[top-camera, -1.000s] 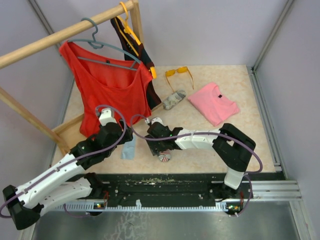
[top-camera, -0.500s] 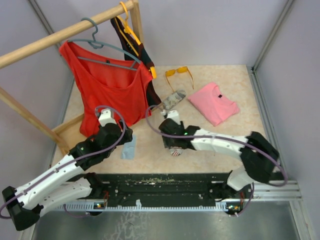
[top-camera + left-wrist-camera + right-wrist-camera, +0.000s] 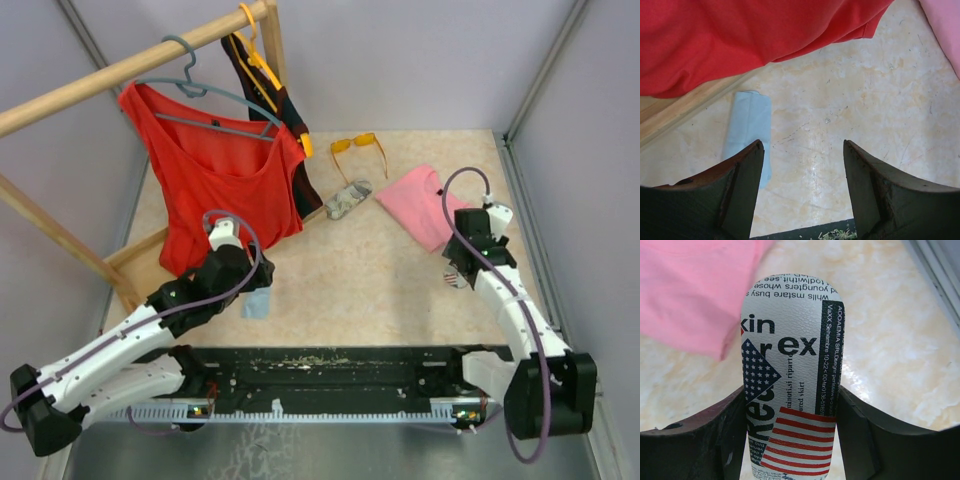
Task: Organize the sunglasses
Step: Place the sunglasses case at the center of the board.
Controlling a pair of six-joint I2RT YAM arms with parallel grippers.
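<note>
step: placing patterned case (image 3: 790, 375) | right fingers (image 3: 705, 440) hold it | left fingers (image 3: 740, 200) wide, empty | next: lower it onto counter (image 3: 380, 280)

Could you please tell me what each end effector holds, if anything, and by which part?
The right end effector clamps the patterned glasses case across its long sides; the left end effector holds nothing.

My left arm (image 3: 120, 345) stretched forward and rightward, left gripper (image 3: 802, 150) angled downward with jaws parted, my right arm (image 3: 512, 305) reaching straight ahead on the right side, right gripper (image 3: 790, 400) clamped on a printed case (image 3: 790, 340), jaws pressing both flanks
</note>
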